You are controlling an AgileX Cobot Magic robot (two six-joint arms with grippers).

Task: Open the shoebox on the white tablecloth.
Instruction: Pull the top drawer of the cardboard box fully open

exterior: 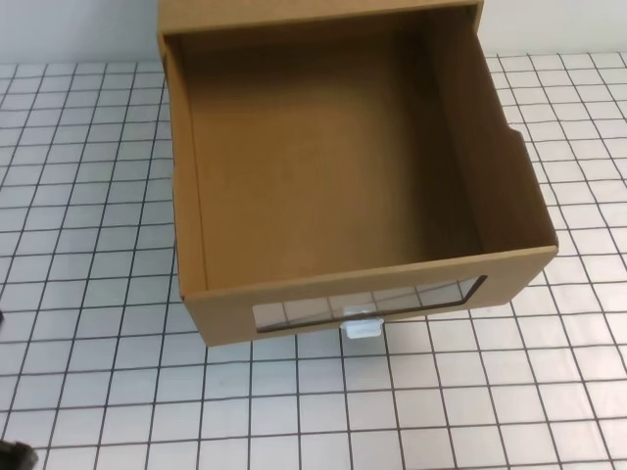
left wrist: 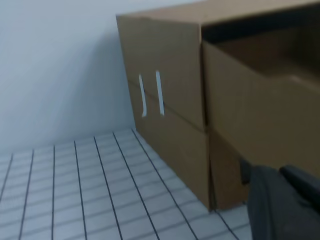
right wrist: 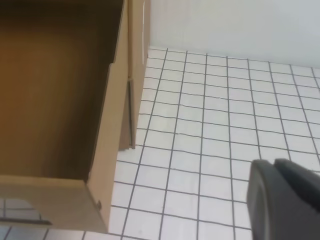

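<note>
Shoebox (exterior: pixel 333 176) sits at the far middle of the white tablecloth (exterior: pixel 88 294), its drawer pulled well out toward the near side and showing a bare brown cardboard inside. The drawer's near face carries a wide clear window (exterior: pixel 367 304) through which the cloth's grid shows, and a small white handle (exterior: pixel 361 327) hangs just below that window, over the cloth. The outer sleeve stays at the far edge, against the pale wall (left wrist: pixel 55 65).

From the left wrist view the box is seen from its left side: a second brown box (left wrist: pixel 175 145) lies under the sleeve, and two white strips cross the seam on the side wall. The left hand (left wrist: pixel 280 205) shows only as a dark blurred shape at the lower right, near the lower box's corner but holding nothing; whether its jaws are apart I cannot tell.

From the right wrist view the drawer's right wall fills the left of the picture. The right hand (right wrist: pixel 285 200) hovers over bare cloth to the right of the drawer, apart from it, jaws fully closed with nothing between them.
</note>
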